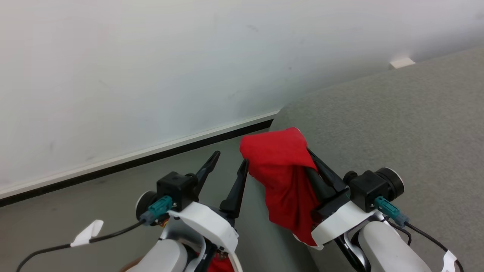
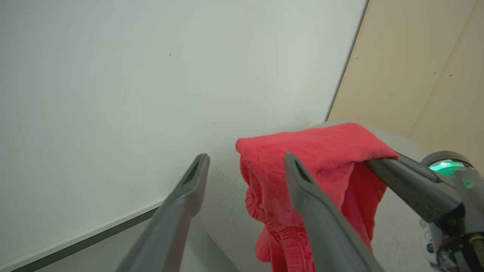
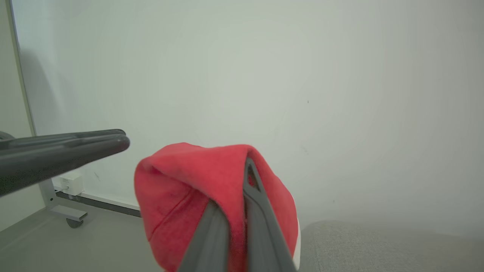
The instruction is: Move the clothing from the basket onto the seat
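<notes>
My right gripper (image 1: 303,148) is shut on a red garment (image 1: 281,170), which drapes over its fingertips and hangs down with a sliver of white trim at the bottom. It hovers at the rounded corner of the grey seat (image 1: 397,124). The right wrist view shows the cloth (image 3: 181,181) wrapped over the right gripper (image 3: 242,181) above the seat (image 3: 378,245). My left gripper (image 1: 230,158) is open and holds nothing, just left of the garment. From the left wrist, the garment is mostly behind and right of the left gripper's right finger. A bit of red cloth (image 1: 218,265) and a brown basket rim (image 1: 127,267) peek out under my left arm.
A white wall with a dark baseboard (image 1: 151,158) runs behind the grey floor (image 1: 75,211). A wheeled frame foot (image 3: 72,216) stands by the wall. A beige panel (image 2: 416,68) rises behind the seat. A small white block (image 1: 401,62) sits at the seat's far edge.
</notes>
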